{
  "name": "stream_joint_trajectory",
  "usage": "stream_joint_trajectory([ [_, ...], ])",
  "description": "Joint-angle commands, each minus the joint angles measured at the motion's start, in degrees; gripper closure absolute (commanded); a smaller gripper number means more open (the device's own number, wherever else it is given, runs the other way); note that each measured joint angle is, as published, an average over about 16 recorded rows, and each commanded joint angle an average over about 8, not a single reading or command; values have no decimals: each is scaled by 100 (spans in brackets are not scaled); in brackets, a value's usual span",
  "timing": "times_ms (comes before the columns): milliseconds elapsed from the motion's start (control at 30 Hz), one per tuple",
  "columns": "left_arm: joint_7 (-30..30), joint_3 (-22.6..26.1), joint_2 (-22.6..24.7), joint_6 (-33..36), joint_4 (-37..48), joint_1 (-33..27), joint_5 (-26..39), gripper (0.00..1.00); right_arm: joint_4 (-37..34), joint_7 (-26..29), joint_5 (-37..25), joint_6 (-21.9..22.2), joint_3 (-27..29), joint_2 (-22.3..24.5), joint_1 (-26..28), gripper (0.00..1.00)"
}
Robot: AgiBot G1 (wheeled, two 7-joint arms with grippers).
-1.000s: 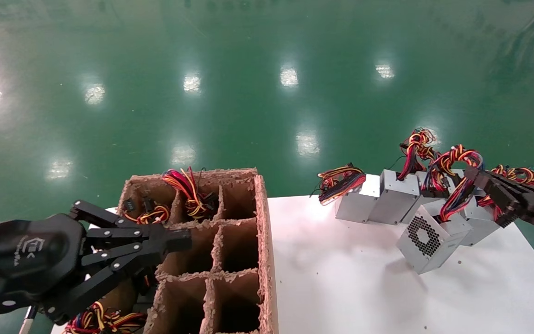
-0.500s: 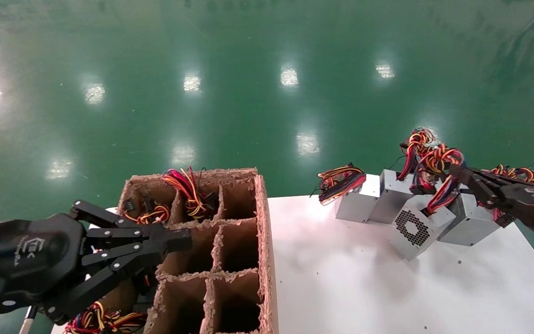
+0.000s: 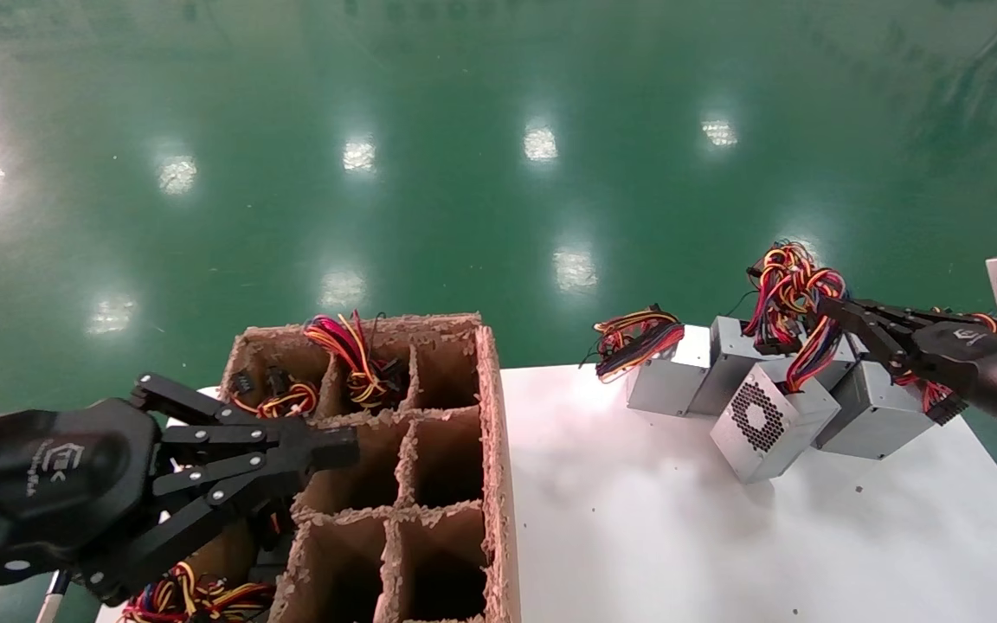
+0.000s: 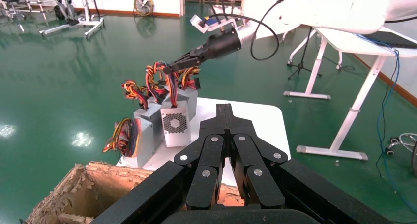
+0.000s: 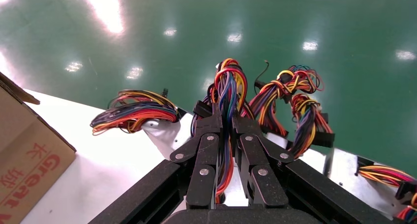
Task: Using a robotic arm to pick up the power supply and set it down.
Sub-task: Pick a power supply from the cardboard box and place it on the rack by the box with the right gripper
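Right gripper (image 3: 827,305), at the right edge of the head view, is clamped on the looped wire bundle (image 3: 797,346) of the power supply (image 3: 771,421); in the right wrist view its black fingers (image 5: 209,135) pinch the red, yellow and blue strands (image 5: 227,94) between them. From that grip the wires run down and left to the silver box, which sits tilted just below the fingertips with its round perforated vent facing the lower left of the frame. Whether its lower corner touches the white table (image 3: 654,536) cannot be told. Directly behind it, other silver boxes (image 3: 667,381) stand in a row along the table's far edge. Left gripper (image 3: 338,447), fingers together, hovers at lower left over the cardboard divider box (image 3: 490,450), well apart from the power supply.
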Motion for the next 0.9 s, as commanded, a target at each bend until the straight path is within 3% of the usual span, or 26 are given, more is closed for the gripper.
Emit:
stream_joint_trajectory([
  [33,0,0,0,0,0,0,0,100,-210,-96,-60,-106,-39,-43,145,100],
  [533,0,0,0,0,0,0,0,100,-1187,-633,-322,-488,-183,-257,872,100],
  [900,0,0,0,0,0,0,0,100,-1393,-656,-436,-632,-235,-31,996,100],
])
